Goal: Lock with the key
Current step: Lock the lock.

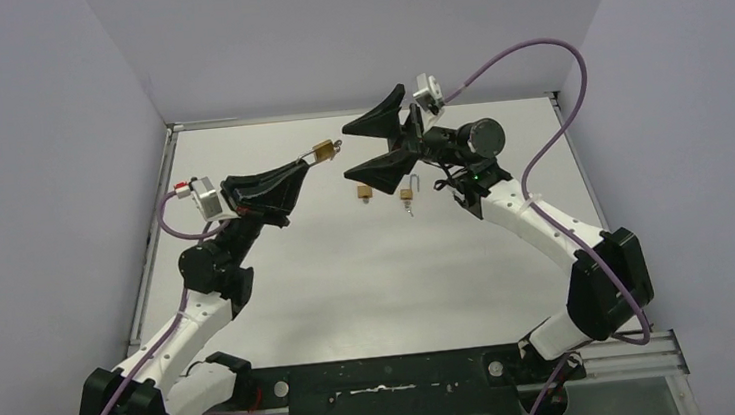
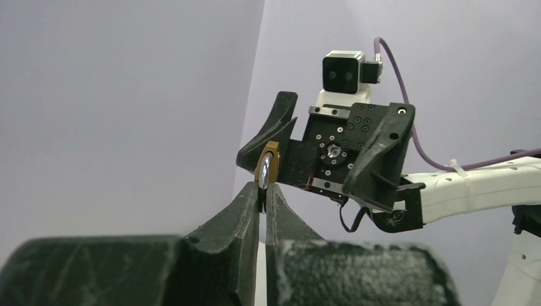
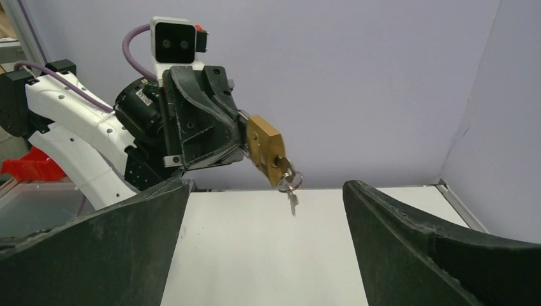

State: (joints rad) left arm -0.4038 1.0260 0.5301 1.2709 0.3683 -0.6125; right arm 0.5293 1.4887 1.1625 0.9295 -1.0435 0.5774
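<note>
My left gripper [image 1: 301, 163] is shut on a brass padlock [image 1: 321, 151] and holds it in the air above the table, pinched by its shackle end in the left wrist view [image 2: 266, 169]. A key with a ring [image 3: 290, 183] sits at the padlock's [image 3: 265, 148] lower end, and a second key dangles from the ring. My right gripper [image 1: 349, 151] is wide open and faces the padlock's key end, one finger on each side and a short way off. Its fingers [image 3: 127, 242] frame the padlock without touching it.
Two more small brass padlocks lie on the white table under the right gripper, one shut [image 1: 365, 192] and one with its shackle open [image 1: 407, 196]. Grey walls close the table at the back and sides.
</note>
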